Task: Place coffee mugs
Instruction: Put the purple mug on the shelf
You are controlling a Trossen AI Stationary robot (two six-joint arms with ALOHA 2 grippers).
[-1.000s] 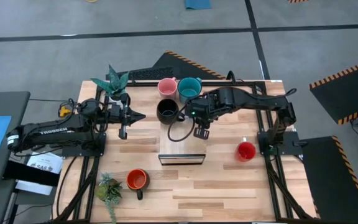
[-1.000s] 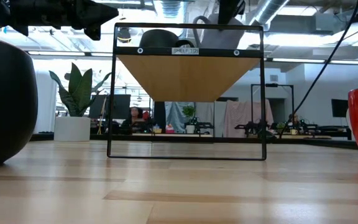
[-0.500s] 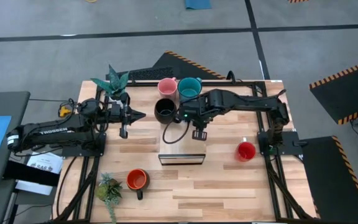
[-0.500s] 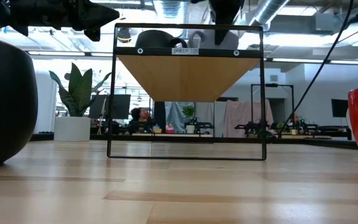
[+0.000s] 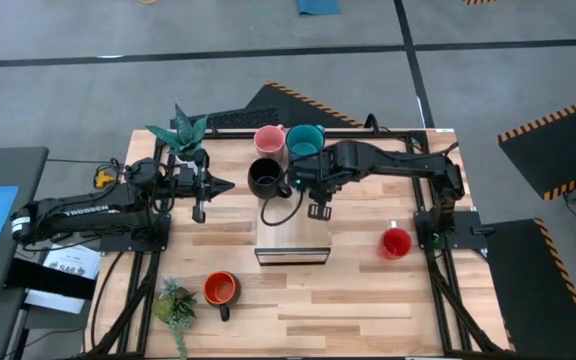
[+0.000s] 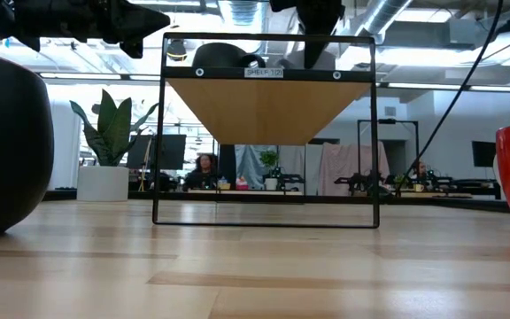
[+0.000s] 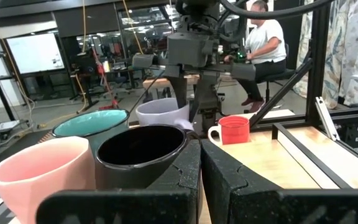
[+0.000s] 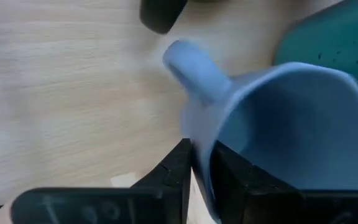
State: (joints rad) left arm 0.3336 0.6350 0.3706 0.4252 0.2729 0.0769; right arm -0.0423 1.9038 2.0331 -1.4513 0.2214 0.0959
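My right gripper (image 8: 199, 177) is shut on the pale blue mug (image 8: 284, 124), next to the black mug (image 5: 266, 177) and near the teal mug (image 5: 305, 141) and pink mug (image 5: 269, 138). In the high view my right wrist (image 5: 308, 183) covers the pale blue mug; the left wrist view shows it (image 7: 163, 112) behind the black mug. The red mug (image 5: 396, 243) stands on the table's right, the orange mug (image 5: 220, 289) near the front left. My left gripper (image 5: 226, 186) waits shut, left of the black mug. My right gripper pinches the pale blue mug's wall at the rim (image 8: 199, 149), next to the handle (image 8: 194, 68). One finger (image 8: 232, 177) is inside and one (image 8: 179, 171) outside. The fingers come from above, pointing down; the mug hangs upright. Whether its base touches wood I cannot tell.
A black-framed shelf with a wooden top (image 5: 293, 240) stands mid-table, with the mug group on the back part of its top. Potted plants stand at the far left (image 5: 183, 135) and near left (image 5: 175, 303). Bare wood lies between the shelf and the red mug. A person sits in the room beyond.
My right gripper has carried the pale blue mug a little toward the table's left and far edge, closer to the black mug, and the mug has turned about on the way. My left arm has kept still.
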